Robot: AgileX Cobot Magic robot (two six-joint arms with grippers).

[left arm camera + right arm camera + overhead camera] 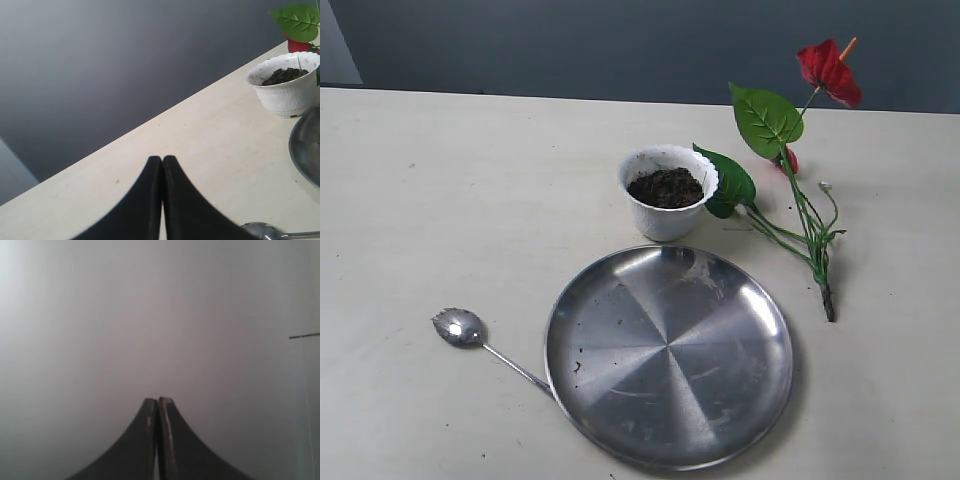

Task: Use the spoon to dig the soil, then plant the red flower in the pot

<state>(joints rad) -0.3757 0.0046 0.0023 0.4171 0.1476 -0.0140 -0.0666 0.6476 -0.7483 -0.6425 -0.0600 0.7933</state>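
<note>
The white scalloped pot [667,200] stands mid-table with dark soil [665,187] inside; the left wrist view also shows the pot [286,90] and soil [284,76]. The red flower [829,70] lies to the pot's right, its stems [810,240] running toward the front. The silver spoon [459,327] lies at the front left, its handle reaching the plate; its bowl [262,231] shows beside my left gripper [162,159], which is shut and empty above the table. My right gripper [158,401] is shut and empty, facing a blank grey surface. Neither gripper shows in the exterior view.
A large round steel plate [669,356] lies in front of the pot; its rim [305,150] shows in the left wrist view. A green leaf [299,21] shows behind the pot. A dark wall stands behind the table's far edge.
</note>
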